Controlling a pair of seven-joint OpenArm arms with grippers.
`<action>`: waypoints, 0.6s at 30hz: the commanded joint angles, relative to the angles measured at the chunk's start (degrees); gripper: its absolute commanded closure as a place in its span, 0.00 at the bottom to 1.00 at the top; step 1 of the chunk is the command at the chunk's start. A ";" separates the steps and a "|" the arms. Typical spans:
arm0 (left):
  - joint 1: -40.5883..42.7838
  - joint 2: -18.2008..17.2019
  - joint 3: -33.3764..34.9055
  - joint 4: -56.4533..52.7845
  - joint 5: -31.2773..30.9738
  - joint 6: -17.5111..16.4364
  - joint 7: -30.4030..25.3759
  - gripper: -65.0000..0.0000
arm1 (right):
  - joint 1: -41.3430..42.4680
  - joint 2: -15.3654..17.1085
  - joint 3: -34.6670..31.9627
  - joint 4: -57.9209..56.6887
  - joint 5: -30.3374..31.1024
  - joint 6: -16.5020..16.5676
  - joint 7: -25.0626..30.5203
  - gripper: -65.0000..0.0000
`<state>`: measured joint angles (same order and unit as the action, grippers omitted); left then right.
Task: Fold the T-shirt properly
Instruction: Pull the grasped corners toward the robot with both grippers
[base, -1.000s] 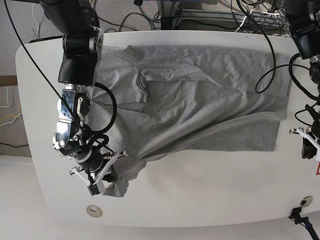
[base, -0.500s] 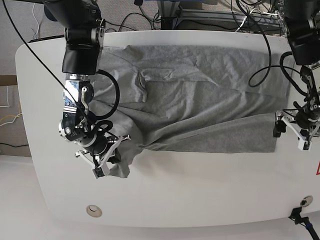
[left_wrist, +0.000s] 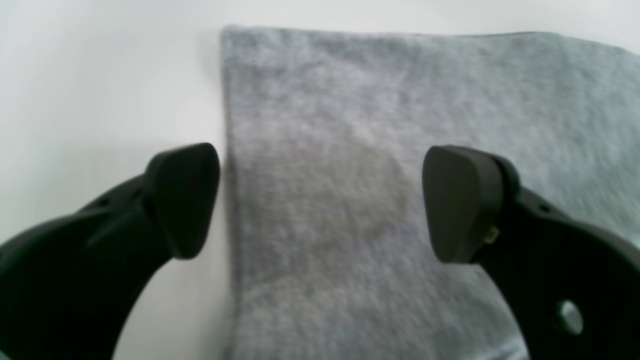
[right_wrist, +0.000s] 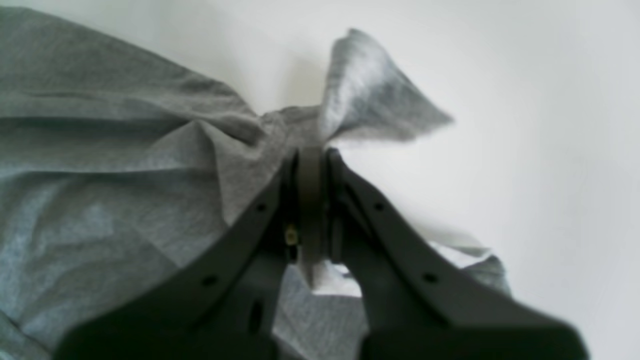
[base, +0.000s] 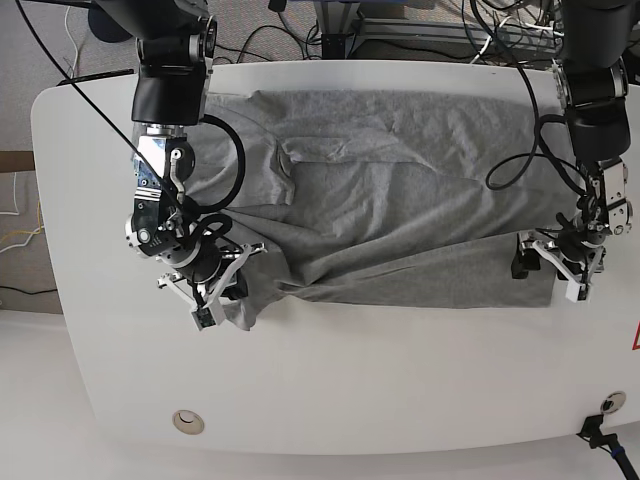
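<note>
The grey T-shirt (base: 400, 200) lies spread on the white table (base: 400, 390), its long axis running left to right across the base view. At the left, the right gripper (base: 215, 295) is clamped on a bunched corner of cloth, now drawn closer in to the shirt than a second ago. At the right, the left gripper (base: 550, 270), earlier off the shirt's edge, now stands wide apart over the shirt's near right corner, holding nothing
</note>
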<state>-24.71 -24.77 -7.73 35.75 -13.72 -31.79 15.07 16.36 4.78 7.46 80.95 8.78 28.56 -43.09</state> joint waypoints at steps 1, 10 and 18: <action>-2.06 -0.85 -0.05 -2.82 -0.04 0.36 -1.31 0.06 | 1.35 0.19 0.05 1.21 0.59 1.11 1.38 1.00; -3.03 0.56 0.03 -4.58 2.86 1.59 -2.19 0.06 | 1.35 0.10 0.05 1.21 0.59 1.99 1.38 1.00; -3.03 1.26 0.03 -4.58 3.12 1.59 -2.19 0.72 | 1.35 0.10 0.05 1.12 0.59 1.99 1.38 1.00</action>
<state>-27.14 -23.22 -7.77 31.05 -11.14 -29.61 10.83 16.16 4.60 7.44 80.95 8.75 30.26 -43.13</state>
